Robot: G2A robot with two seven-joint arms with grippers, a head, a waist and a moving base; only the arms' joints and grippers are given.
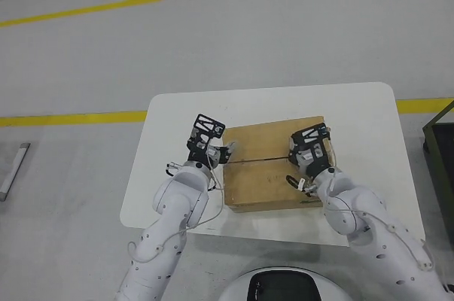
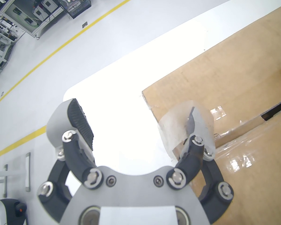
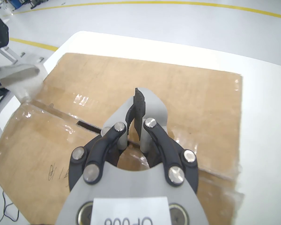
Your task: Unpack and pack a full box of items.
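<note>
A white table [image 1: 362, 105] bearing a cardboard box [image 1: 268, 143] stands on grey, yellow-lined floor [image 1: 99, 60].

Robot lab: yellow floor lines [image 1: 61, 119], equipment racks [image 2: 23, 8]

One cardboard box [image 1: 264, 143] on one desk [image 1: 362, 105]. Two hands, the left hand [image 2: 135, 120] and the right hand [image 3: 137, 106]. One strip of clear tape [image 2: 173, 129], seemingly a single piece, though glare blurs it.
</note>
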